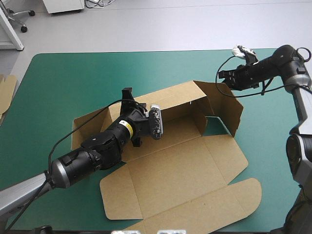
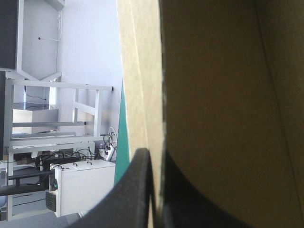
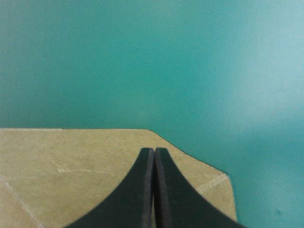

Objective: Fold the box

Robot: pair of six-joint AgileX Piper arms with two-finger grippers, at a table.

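The brown box [image 1: 185, 165] lies mid-table with its long back wall [image 1: 165, 100] and right end wall [image 1: 229, 109] raised, and its lid panel flat toward the front edge. My left gripper [image 1: 127, 92] is at the left end of the back wall. In the left wrist view this gripper [image 2: 156, 190] is shut on the box, the board's edge [image 2: 142, 71] running up between the black fingers. My right gripper [image 1: 222, 76] hovers at the top of the right end wall. It [image 3: 154, 161] is shut, with a brown flap corner [image 3: 57, 161] just under its tips.
More brown board [image 1: 6, 90] shows at the table's left edge. The box's flat lid flap [image 1: 204, 209] reaches close to the front edge. Teal-green cover [image 1: 73, 73] lies bare behind and left of the box, and under the right gripper [image 3: 190, 61].
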